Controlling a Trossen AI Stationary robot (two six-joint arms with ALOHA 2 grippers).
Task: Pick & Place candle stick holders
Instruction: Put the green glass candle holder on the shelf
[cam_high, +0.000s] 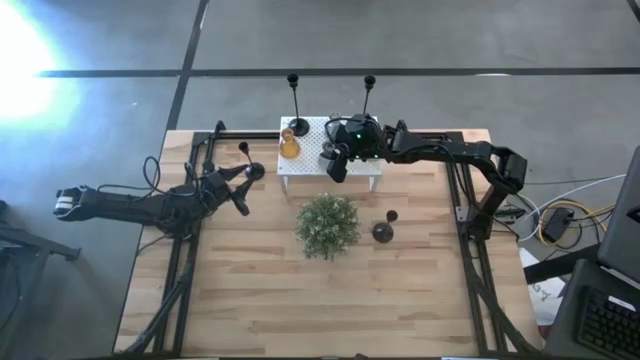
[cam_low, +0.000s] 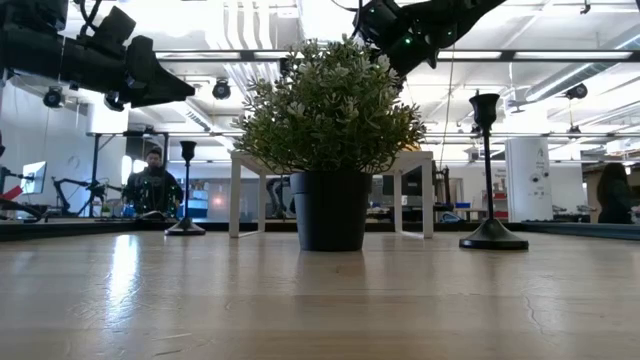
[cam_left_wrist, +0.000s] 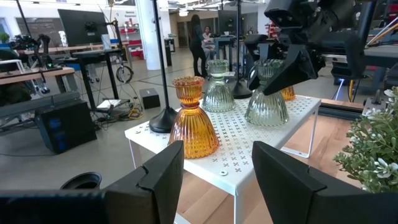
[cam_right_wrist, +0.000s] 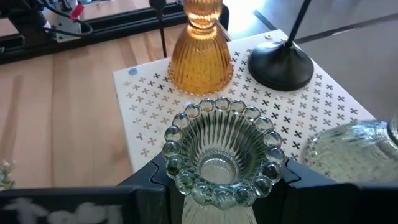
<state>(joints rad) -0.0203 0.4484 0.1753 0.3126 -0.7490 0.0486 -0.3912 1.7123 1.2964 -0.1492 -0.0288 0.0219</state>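
On the white stand (cam_high: 352, 172) at the table's far side stand an amber candle stick holder (cam_high: 290, 147), ribbed clear glass ones (cam_left_wrist: 219, 87) and two tall black stems (cam_high: 297, 105) on round bases. My right gripper (cam_high: 340, 160) reaches over the stand and is shut on one clear holder (cam_left_wrist: 267, 99). One small dark holder rests on the table right of the plant, another left of it by my left gripper. At the table's left, my left gripper (cam_high: 245, 185) is held level and open with nothing between its fingers, pointing at the stand. My right gripper pinches the clear holder between its two fingers at the narrow neck just under the beaded rim (cam_right_wrist: 180, 171), one finger (cam_left_wrist: 283, 68) on each side. The fingers slant down from the table's right. The holder stays upright, with its base (cam_left_wrist: 267, 119) at the stand's top.
A bushy green plant (cam_high: 327, 225) in a dark pot stands mid-table, in front of the stand. A second amber holder (cam_left_wrist: 288, 93) shows behind the held one. The wood in front of the plant is bare. A person sits in the room beyond (cam_low: 152, 185).
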